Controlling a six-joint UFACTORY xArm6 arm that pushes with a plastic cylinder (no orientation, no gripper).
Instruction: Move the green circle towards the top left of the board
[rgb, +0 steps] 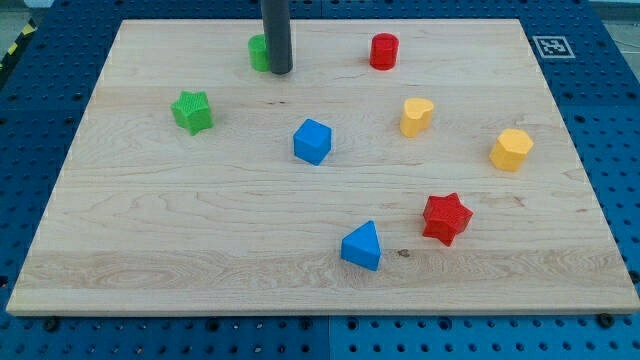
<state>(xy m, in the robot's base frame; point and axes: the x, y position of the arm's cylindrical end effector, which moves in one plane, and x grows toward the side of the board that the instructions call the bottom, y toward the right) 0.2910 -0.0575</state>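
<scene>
The green circle (258, 52) sits near the top of the board, left of centre, partly hidden behind my rod. My tip (279, 71) rests on the board against the circle's right side. A green star (192, 111) lies lower and further to the left.
The wooden board (150, 240) also carries a red cylinder (384, 51), a yellow heart (416, 116), a yellow hexagon (511, 149), a blue cube (312, 141), a blue triangle (362, 246) and a red star (445, 218). A marker tag (551, 46) sits off the top right corner.
</scene>
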